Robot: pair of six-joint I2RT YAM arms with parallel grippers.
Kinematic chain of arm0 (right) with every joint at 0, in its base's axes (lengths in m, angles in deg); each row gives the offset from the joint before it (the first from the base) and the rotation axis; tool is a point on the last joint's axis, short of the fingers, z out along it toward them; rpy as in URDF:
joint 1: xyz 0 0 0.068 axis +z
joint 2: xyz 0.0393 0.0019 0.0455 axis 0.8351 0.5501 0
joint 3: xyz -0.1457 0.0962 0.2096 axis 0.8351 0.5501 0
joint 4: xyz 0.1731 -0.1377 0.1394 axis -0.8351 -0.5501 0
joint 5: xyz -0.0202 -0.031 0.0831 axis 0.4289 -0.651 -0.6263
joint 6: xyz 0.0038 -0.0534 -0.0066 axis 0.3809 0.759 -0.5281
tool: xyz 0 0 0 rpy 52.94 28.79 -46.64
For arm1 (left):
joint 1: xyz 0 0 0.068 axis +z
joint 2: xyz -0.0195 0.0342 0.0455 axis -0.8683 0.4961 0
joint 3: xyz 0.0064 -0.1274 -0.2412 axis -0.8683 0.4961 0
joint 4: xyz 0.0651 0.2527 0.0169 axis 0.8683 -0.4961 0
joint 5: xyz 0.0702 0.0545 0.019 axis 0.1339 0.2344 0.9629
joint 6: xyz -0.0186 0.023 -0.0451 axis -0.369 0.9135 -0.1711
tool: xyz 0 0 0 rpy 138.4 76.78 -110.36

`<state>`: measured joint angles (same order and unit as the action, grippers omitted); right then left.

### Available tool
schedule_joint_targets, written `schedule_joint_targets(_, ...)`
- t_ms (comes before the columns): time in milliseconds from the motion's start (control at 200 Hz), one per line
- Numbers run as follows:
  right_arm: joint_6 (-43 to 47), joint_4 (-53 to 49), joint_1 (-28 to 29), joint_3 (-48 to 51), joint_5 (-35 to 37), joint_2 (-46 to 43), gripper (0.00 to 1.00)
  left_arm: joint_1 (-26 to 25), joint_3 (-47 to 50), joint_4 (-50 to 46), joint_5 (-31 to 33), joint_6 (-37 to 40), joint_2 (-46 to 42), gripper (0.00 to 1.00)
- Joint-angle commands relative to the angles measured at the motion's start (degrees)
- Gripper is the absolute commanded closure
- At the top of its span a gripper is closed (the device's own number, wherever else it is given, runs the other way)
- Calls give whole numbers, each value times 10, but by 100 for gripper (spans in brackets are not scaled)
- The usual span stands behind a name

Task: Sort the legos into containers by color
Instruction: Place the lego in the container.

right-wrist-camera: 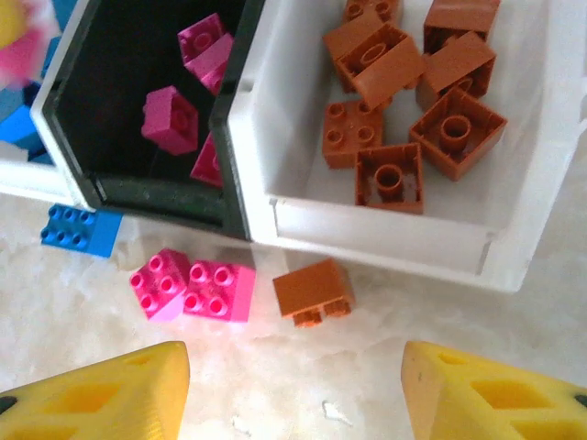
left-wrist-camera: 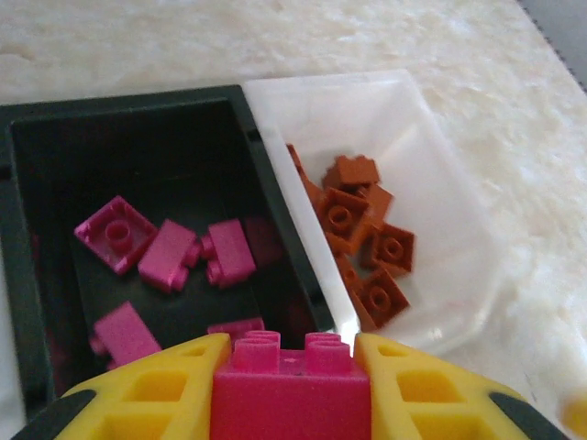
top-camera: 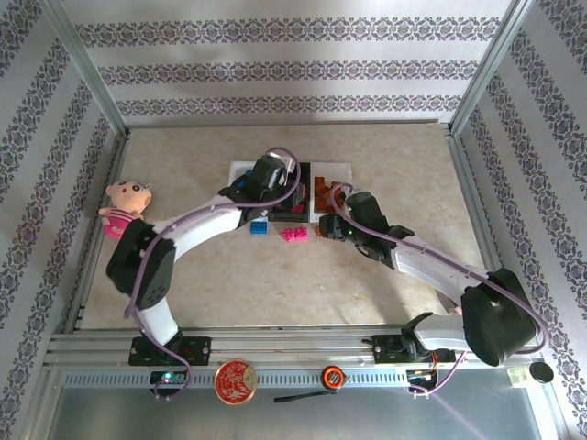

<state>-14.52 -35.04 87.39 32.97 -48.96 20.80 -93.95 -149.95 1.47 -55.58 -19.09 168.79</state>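
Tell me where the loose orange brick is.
In the right wrist view, the loose orange brick lies on the table just outside the white tray, right of two pink bricks.

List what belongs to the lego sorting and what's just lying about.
Job: black tray; white tray with orange bricks; pink brick in the left gripper; loose blue brick; two loose pink bricks; loose orange brick.
Lying about: pink plush doll; red disc on the front rail.

2 white-and-black arms point(top-camera: 209, 225) carry purple cables point(top-camera: 547, 330), yellow fingers point(right-wrist-camera: 101, 394).
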Motion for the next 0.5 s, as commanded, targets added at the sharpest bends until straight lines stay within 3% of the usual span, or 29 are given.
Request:
schedule_joint_targets(0, -12, 3, 15, 25, 3, -30, 37, 20, -55, -39, -18, -19, 61, 73)
schedule_joint_targets(165, -13, 7, 43, 59, 9, -47, 36, 26, -128, -49, -19, -20, 121, 65)
schedule_joint_targets(335, 1, 14, 50, 62, -10, -22, 35, 31, -194, -79, -27, -20, 157, 35)
schedule_joint_targets(495, 2, 31, 50, 51, -6, 16, 35, 31, -179, -69, -40, -28, 110, 21)
